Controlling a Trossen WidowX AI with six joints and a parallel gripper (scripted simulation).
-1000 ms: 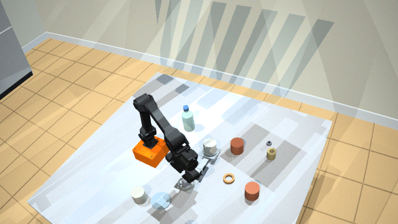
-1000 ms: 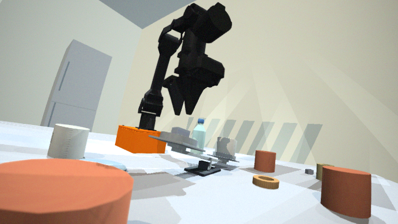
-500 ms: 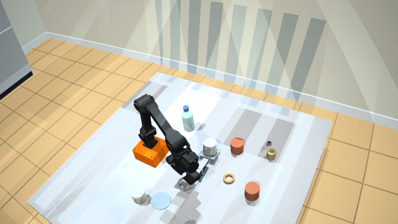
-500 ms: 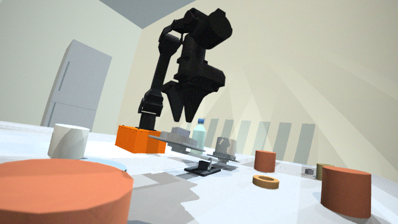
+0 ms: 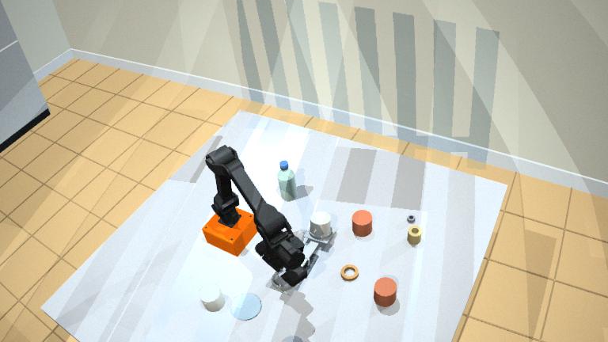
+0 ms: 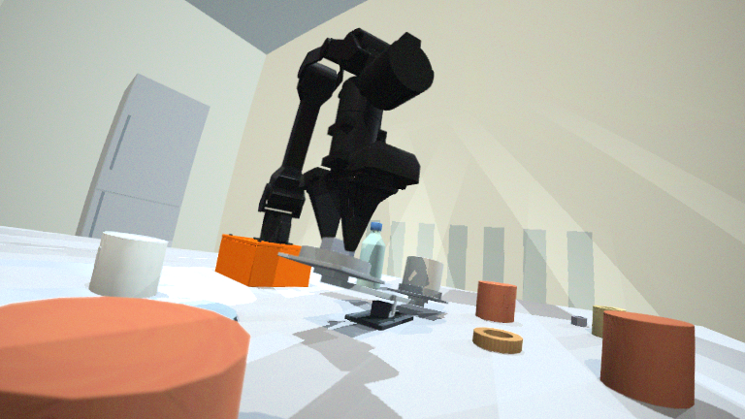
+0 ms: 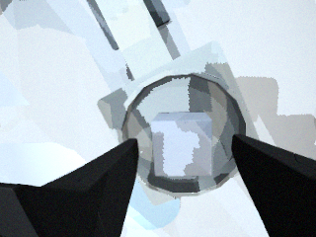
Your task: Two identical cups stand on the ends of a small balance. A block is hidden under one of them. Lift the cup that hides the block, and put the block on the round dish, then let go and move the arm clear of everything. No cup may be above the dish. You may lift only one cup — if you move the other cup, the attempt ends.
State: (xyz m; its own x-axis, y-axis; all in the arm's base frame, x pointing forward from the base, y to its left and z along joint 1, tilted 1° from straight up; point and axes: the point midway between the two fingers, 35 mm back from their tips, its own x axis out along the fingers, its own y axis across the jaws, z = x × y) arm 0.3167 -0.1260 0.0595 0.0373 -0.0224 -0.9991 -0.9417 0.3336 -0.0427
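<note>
The balance [image 5: 309, 249] [image 6: 378, 320] [image 7: 140, 30] carries one white cup [image 5: 320, 225] [image 6: 431, 273] on its far end. The other end has a round rim with the pale block [image 6: 330, 244] [image 7: 183, 145] uncovered inside it. My gripper [image 6: 343, 242] [image 7: 185, 144] is open, pointing down over that end. Its fingertips are on either side of the block in the wrist view, with gaps; their exact height is unclear. In the top view the hand hides the block. The second white cup [image 5: 211, 298] [image 6: 129, 265] stands on the table beside the blue round dish [image 5: 245, 306] [image 7: 155, 212], outside it.
Red cylinders [image 5: 362, 223] [image 5: 385, 292] stand right of the balance; another [image 6: 110, 348] is close to the exterior camera. An orange ring [image 5: 343, 275] [image 6: 497, 344], a brass tube [image 5: 414, 238] and a small nut [image 6: 578, 320] lie nearby. A bottle [image 5: 287, 186] [image 6: 372, 258] stands behind.
</note>
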